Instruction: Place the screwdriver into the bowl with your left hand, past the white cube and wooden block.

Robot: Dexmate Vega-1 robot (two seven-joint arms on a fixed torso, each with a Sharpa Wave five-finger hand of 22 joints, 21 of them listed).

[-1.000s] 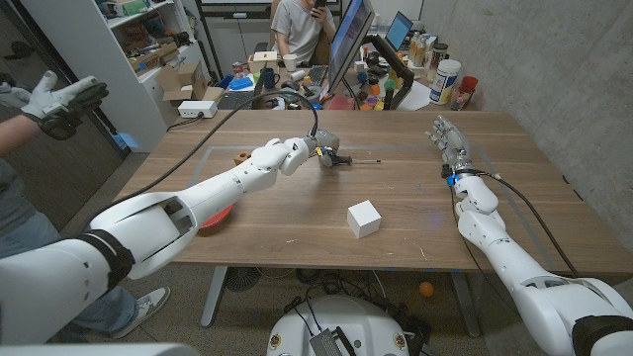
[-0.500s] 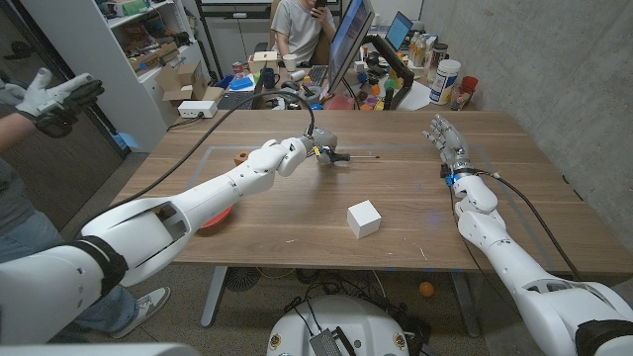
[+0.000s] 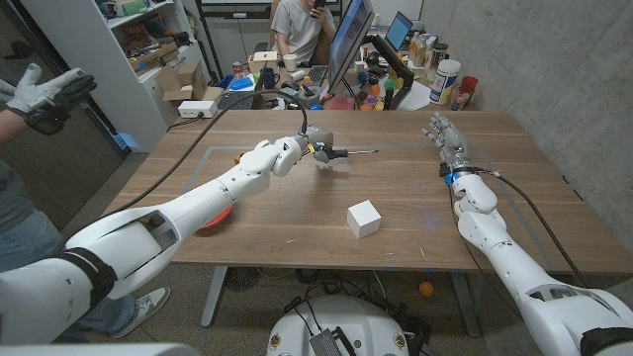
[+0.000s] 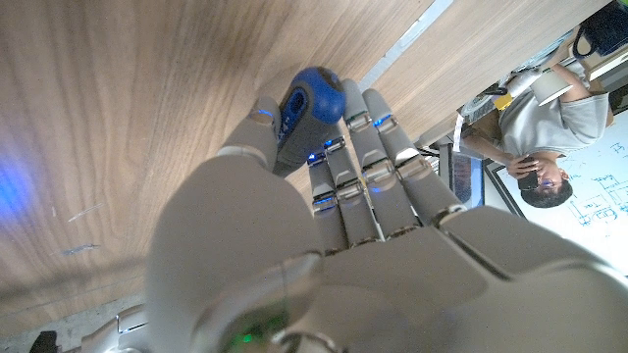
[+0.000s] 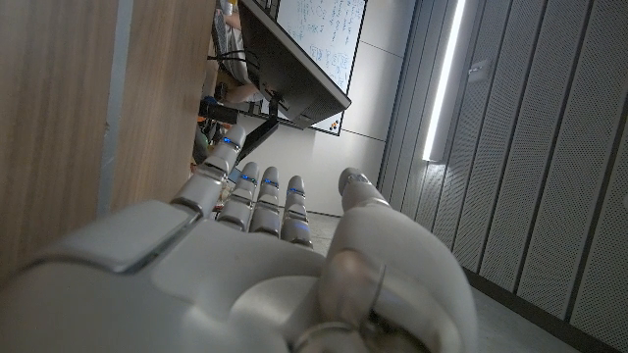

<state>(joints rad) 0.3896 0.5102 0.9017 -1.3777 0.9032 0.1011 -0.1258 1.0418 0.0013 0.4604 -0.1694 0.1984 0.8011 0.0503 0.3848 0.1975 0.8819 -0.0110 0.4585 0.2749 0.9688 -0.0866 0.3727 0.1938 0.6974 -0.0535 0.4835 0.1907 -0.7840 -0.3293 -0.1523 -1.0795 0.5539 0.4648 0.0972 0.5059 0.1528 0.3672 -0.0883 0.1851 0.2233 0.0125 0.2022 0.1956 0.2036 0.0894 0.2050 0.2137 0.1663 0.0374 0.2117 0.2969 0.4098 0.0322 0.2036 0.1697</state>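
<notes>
head: high, looking down | wrists: close behind hands | shared: table (image 3: 415,213)

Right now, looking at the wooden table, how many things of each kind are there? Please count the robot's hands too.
Screwdriver: 1, held in the left hand
White cube: 1
Wooden block: 1
Red bowl: 1, partly hidden by the left arm
Robot hands: 2, left hand and right hand
Total: 6

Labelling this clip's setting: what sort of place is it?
Likely a robotics lab or workshop: a wooden table set out for trials, monitors and a cluttered desk behind it, shelving with boxes, and a person standing by.
</notes>
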